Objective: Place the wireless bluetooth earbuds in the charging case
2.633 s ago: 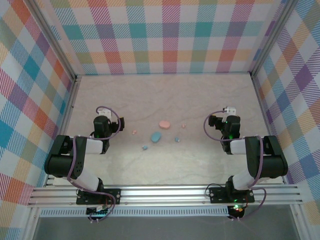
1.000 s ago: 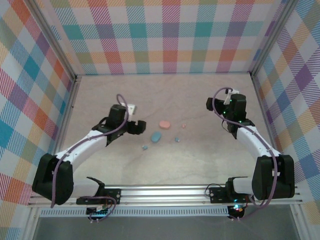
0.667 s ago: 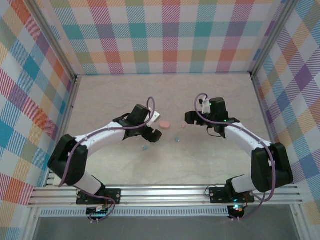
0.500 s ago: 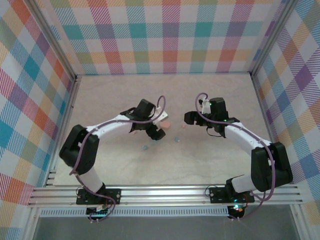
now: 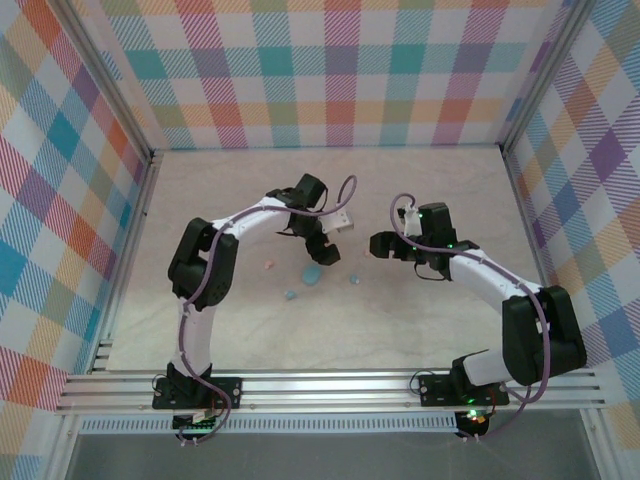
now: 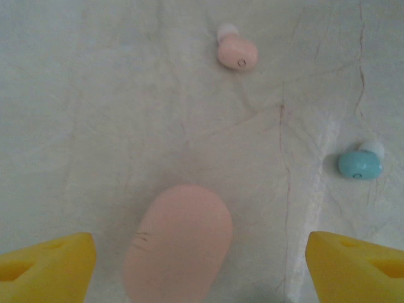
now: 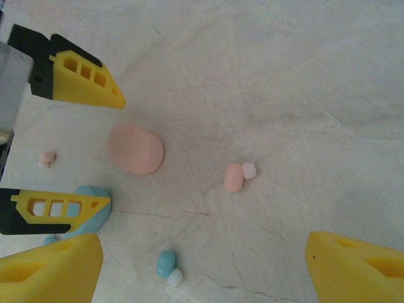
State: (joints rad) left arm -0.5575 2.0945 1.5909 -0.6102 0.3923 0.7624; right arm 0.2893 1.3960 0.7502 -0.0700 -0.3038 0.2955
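Okay, my left pincer hangs wide open astride the pink charging case; pink earbud lies at 12 o'clock, blue earbud at 2. I'd centre, lower, close gently: smooth shell may slip.

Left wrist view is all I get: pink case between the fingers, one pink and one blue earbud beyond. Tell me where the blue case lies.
Observer: The blue case lies just beside the left gripper, on its near side in the top external view.
Operator: Find the other pink earbud.
Observer: The second pink earbud sits left of the blue case, apart from it.
Operator: Report the right gripper.
Observer: The right gripper is open, pointed toward the left gripper.
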